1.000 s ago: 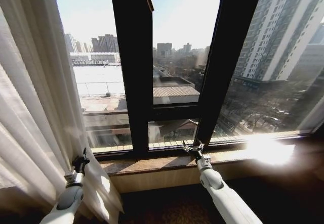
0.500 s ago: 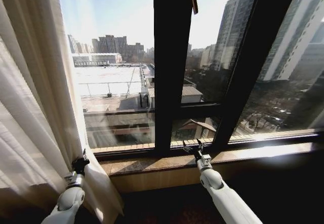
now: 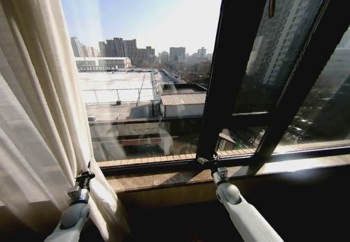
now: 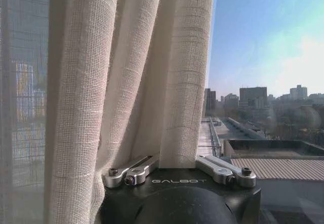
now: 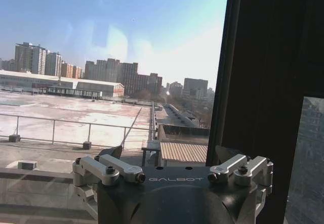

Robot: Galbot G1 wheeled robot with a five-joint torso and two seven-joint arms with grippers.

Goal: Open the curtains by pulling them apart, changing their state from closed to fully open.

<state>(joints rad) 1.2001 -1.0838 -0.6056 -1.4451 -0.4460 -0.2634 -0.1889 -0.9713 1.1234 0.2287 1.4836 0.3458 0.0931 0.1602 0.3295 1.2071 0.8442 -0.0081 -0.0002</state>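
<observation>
The curtain (image 3: 33, 133) hangs bunched in pleats along the left of the window, sheer and cream-white. My left gripper (image 3: 85, 175) is raised at its inner edge, low down near the sill. In the left wrist view a fold of the curtain (image 4: 101, 82) runs down between the drawn-in finger links of the left gripper (image 4: 177, 159), which is shut on it. My right gripper (image 3: 209, 159) is held up over the sill in front of the bare glass, apart from any fabric. In the right wrist view the right gripper (image 5: 169, 155) is open with nothing in it.
A thick black window frame bar (image 3: 224, 72) slants down just right of my right gripper, with a second bar (image 3: 306, 83) farther right. A stone sill (image 3: 158, 177) runs below the glass. Under it the wall is dark.
The whole picture has shifted: the black frame bars now lie farther right, so the camera has moved left. Both grippers keep their places in the picture, the left still at the curtain's edge.
</observation>
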